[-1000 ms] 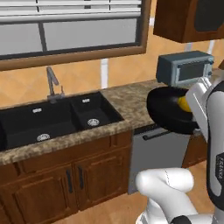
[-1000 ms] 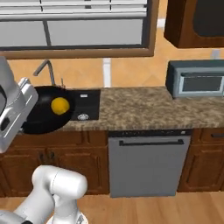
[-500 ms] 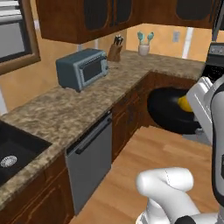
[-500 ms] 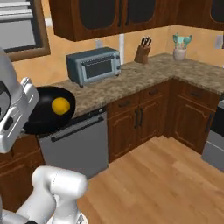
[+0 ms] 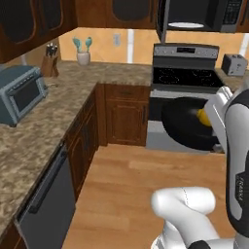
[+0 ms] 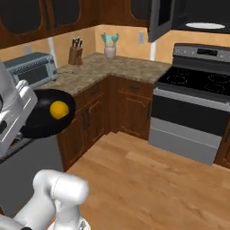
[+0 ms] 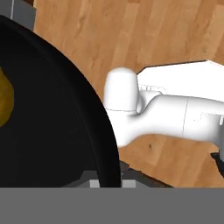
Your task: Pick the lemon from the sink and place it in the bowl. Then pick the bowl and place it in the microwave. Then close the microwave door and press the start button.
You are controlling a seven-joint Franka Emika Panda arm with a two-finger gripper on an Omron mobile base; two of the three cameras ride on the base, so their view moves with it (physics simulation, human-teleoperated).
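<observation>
The gripper (image 7: 107, 181) is nearly closed, its jaws clamped on the rim of the bowl (image 7: 52, 131), which it holds in the air over the wooden floor (image 6: 148, 179), tilted with its opening toward the cameras. In the right base view the bowl (image 6: 45, 119) hangs beside the white hand at the left. The lemon (image 6: 59, 109) lies inside the bowl, resting against its inner surface.

Compared with half a second ago, the whole scene has shifted: the base has turned. The toaster oven (image 5: 19, 95) now sits far left on the tabletop (image 5: 34, 141), and the stove (image 5: 185, 80) now faces the cameras. The microwave (image 6: 197, 18) hangs above the stove, its door (image 6: 159, 20) swung open and the white turntable plate (image 6: 204, 25) visible inside.
</observation>
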